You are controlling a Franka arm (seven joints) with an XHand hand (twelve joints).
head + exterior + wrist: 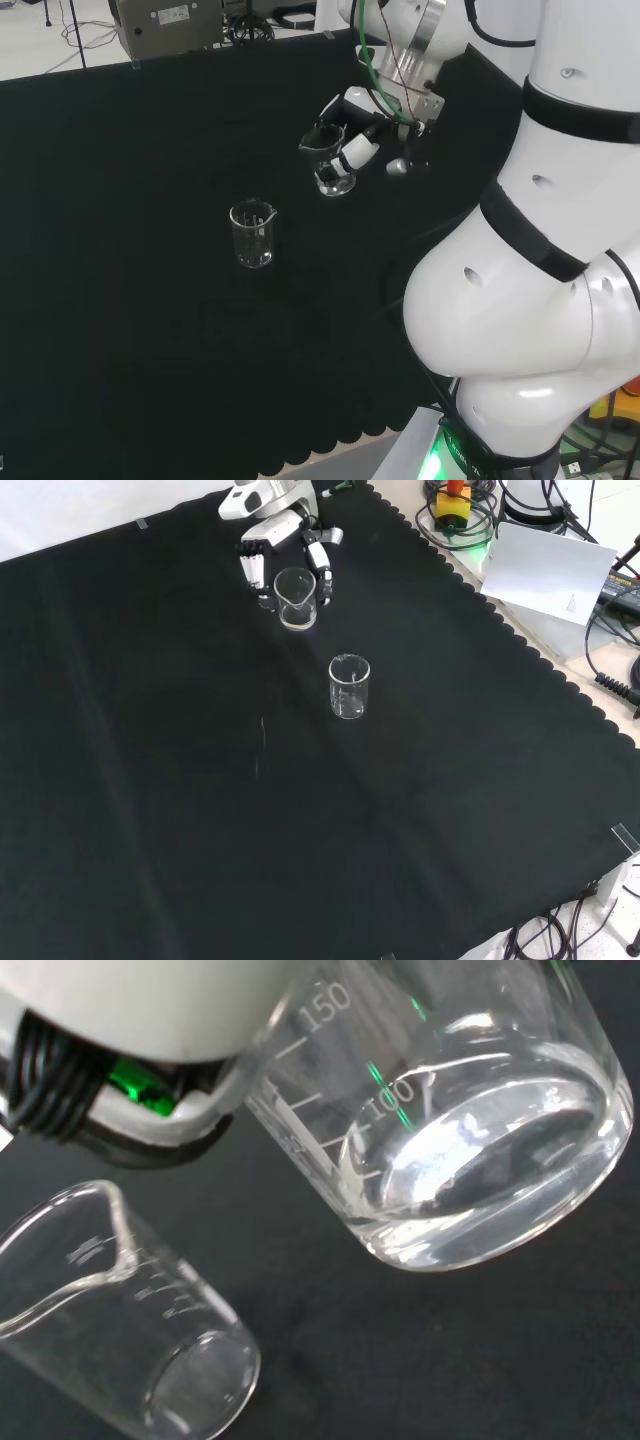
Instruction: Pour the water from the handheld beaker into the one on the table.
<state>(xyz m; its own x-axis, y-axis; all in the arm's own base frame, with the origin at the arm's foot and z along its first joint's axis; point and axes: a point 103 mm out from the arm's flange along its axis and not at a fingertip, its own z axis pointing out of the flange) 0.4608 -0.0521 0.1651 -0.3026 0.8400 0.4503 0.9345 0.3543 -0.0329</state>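
A: Where is the held beaker [330, 160] sitting?

B: The hand [362, 135] is curling its fingers [253, 568] round it, holding it above the black cloth [120, 250] of the bench. In the front view it is hanging near the top, spout toward the camera, roughly upright.

A: And the other one?

B: The second beaker [252, 234] is standing upright on the cloth, apart from the hand, lower and to the left in the head view.

A: Any markings?

B: In the wrist view, white graduation lines are showing on the held beaker's clear wall, with a shallow pool of water [480, 1190] lying at its rounded bottom. Both are clear, cylindrical and spouted.
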